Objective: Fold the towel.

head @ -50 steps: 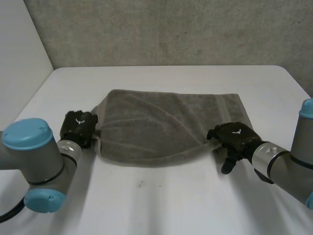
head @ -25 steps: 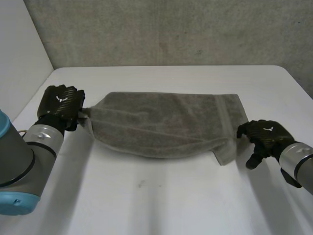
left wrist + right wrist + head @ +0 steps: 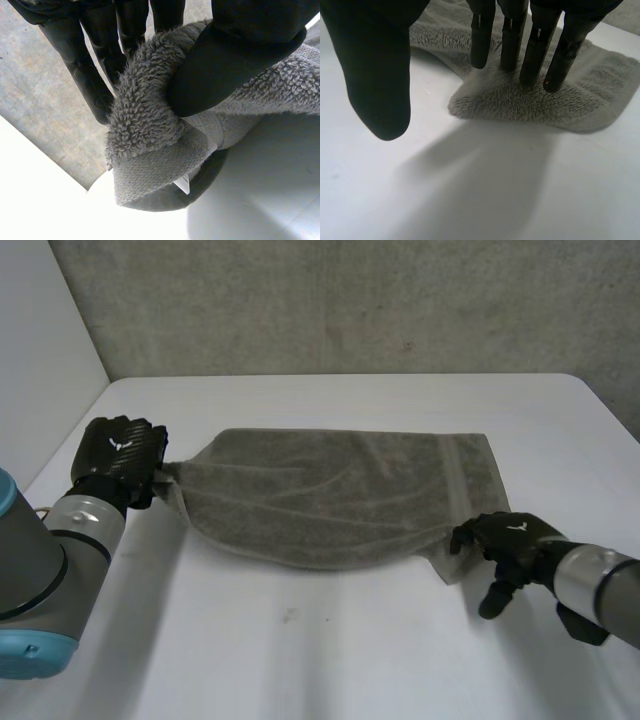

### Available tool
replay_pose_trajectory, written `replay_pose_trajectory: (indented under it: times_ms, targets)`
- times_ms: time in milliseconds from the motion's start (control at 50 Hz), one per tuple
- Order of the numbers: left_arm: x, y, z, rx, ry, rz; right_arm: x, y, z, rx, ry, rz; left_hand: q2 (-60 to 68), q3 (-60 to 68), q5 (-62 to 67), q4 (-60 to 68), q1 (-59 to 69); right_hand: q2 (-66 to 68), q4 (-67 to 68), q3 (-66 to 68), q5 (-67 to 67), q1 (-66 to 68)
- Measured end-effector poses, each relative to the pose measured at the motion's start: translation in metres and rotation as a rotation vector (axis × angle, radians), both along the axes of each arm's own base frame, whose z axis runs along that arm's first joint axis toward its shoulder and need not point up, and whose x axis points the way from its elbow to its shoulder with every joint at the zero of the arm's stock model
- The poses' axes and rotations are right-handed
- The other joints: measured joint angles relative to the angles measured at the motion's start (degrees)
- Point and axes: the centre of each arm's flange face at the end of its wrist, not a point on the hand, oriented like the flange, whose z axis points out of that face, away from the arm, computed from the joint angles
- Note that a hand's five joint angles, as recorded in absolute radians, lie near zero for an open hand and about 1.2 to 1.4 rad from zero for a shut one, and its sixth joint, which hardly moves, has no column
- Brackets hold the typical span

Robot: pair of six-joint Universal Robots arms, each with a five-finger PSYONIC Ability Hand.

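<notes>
left hand [image 3: 122, 452]: clamped on the towel [image 3: 330, 490] at its left corner. Its wrist view has the thumb [image 3: 235, 60] pressing a bunched wad of pile against the fingers [image 3: 95, 75], with the hem and a small white tag [image 3: 183, 185] hanging below the pinch. That corner appears raised well clear of the bench [image 3: 330, 650], so the cloth tapers to a point toward the hand. My read is the grip is there to anchor and tension that end. right hand [image 3: 508, 538]: holding nothing. Its fingers are straight, tips on or just over the towel's near right corner, can't confirm contact. Its thumb sits well apart over bare bench. Looks like it is lining up to pinch that corner, and the thumb has to get against or under the edge first. The towel lies across the middle of the bench, mostly flat. The near edge is rolled under a bit, the far right corner is flat, and the near right corner flops out as a small flap at the right hand's fingertips. No fold made yet, as I judge it. Around: grey wall [image 3: 350, 300] behind the bench, white panel [image 3: 40, 350] off the left side. Nothing sits between either hand and the cloth. The one snag I see is the flap lying flush on the bench, which makes it awkward to get a thumb under.
</notes>
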Motion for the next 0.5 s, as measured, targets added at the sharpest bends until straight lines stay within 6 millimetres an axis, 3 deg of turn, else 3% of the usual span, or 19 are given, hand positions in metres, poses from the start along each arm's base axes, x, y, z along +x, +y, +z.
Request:
replay_pose_trajectory:
  times_ms: [220, 500]
  targets:
    - [0.001, 0.0, -0.003, 0.01, -0.003, 0.004, 0.025, -0.041, -0.025, -0.092, 0.047, -0.052, 0.0, 0.0, 0.0, 0.0, 0.0, 0.0, -0.1, 0.0, -0.4, 0.0]
    - [0.002, -0.001, -0.006, 0.017, -0.005, 0.005, 0.05, -0.064, -0.031, -0.125, 0.017, -0.032, 0.0, 0.0, 0.0, 0.0, 0.0, 0.0, -0.1, 0.0, -0.4, 0.0]
